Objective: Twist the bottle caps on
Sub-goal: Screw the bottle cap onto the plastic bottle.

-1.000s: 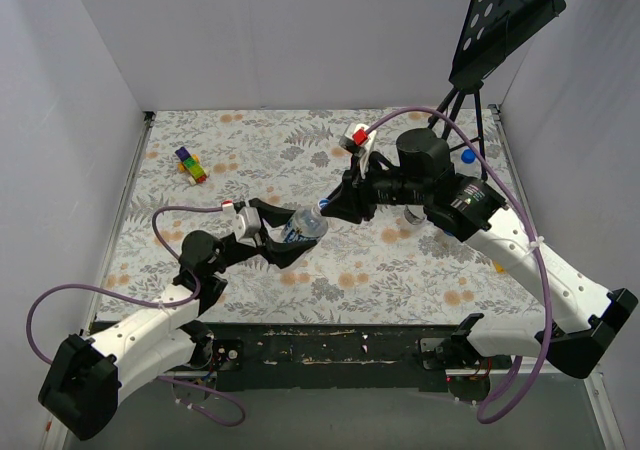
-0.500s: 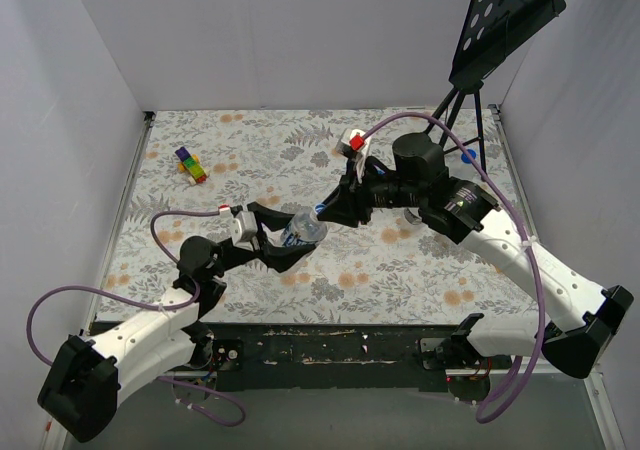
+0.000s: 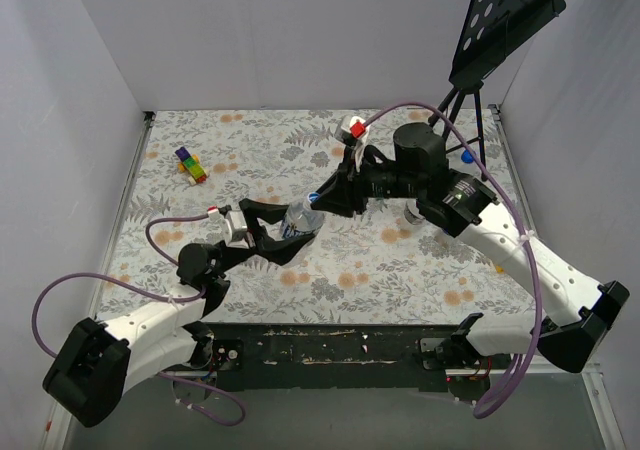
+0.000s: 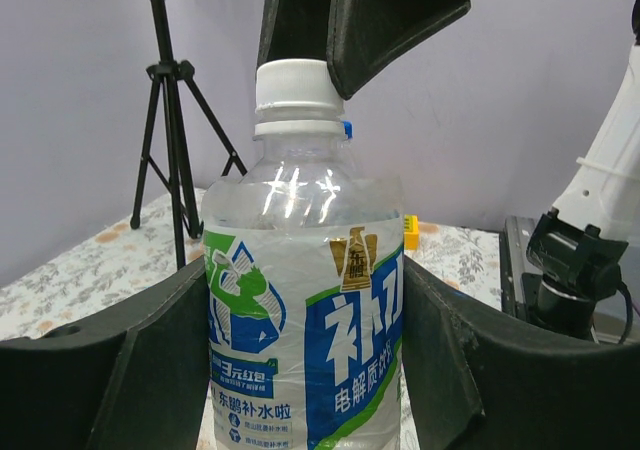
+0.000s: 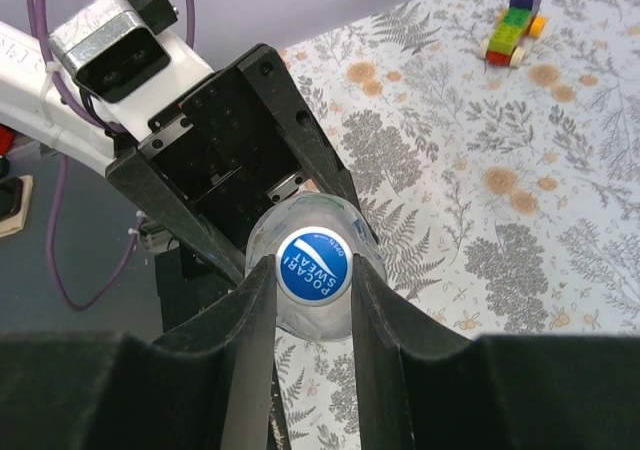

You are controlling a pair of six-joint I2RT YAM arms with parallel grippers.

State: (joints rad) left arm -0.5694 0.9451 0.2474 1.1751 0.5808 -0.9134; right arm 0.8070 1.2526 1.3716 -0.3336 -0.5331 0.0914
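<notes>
A clear bottle (image 3: 298, 220) with a blue, green and white label (image 4: 300, 310) is held up off the table, my left gripper (image 3: 285, 232) shut on its body. One left finger (image 4: 150, 370) presses each side of the label. On the bottle's neck sits a bottle cap (image 5: 313, 263) with a blue printed top; from the side the cap (image 4: 293, 95) looks white. My right gripper (image 5: 313, 270) is shut on that cap from above, one finger (image 5: 250, 320) on each side. In the top view the right gripper (image 3: 318, 198) meets the bottle's top end.
Multicoloured toy blocks (image 3: 190, 165) lie at the far left of the flowered table. A black music stand's tripod (image 3: 468, 90) stands at the back right, with a blue-capped bottle beside it. Another clear bottle (image 3: 412, 215) shows partly under the right arm.
The bottle and both grippers have risen slightly. The left wrist has turned a little. Both grips are unchanged.
</notes>
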